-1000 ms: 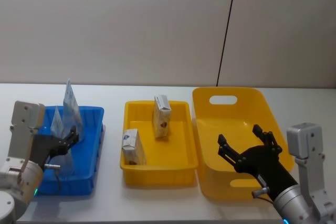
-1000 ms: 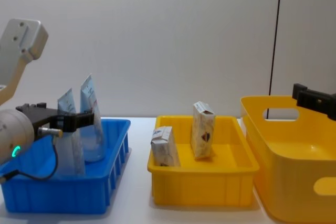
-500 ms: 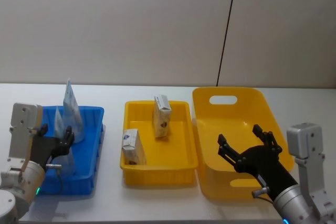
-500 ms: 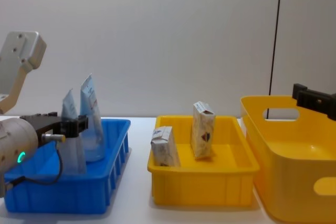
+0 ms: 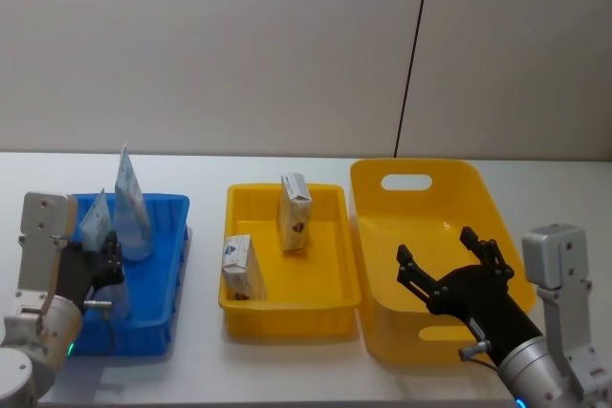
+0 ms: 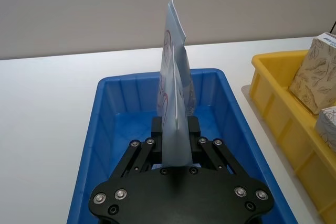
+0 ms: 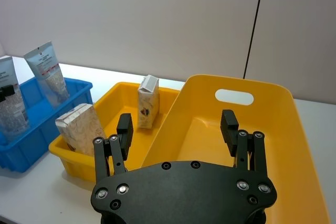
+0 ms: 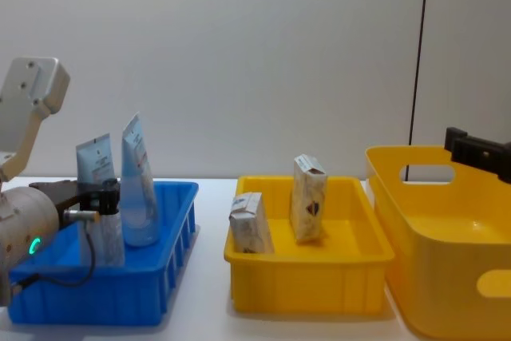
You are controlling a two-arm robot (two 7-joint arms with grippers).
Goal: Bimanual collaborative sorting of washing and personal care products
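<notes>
While the left gripper [image 6: 176, 125] was closing on the near tube [image 8: 94, 159], upright inside the blue bin [image 8: 148, 293], we judged the step to be grasping it and lifting it from beside the second tube [image 8: 137, 185], which stood just behind it in the same bin. We could not tell whether its base touched the floor.

To do this well, we would lift it straight, cap end down. We would raise it only once the fingers held it firmly, and draw back without brushing its neighbour.

Both tubes were soft white plastic, tapering to a flat crimped edge, likely tippy. The front carton [image 8: 250, 224] and the back carton [image 8: 307, 197], matte cardboard with sharp corners, sat in the small yellow tray [image 8: 307, 281]. The right gripper [image 7: 177, 127] hovered over the big yellow tub [image 8: 447, 277], fingers apart and holding nothing. The tub was glossy, with rounded corners.
</notes>
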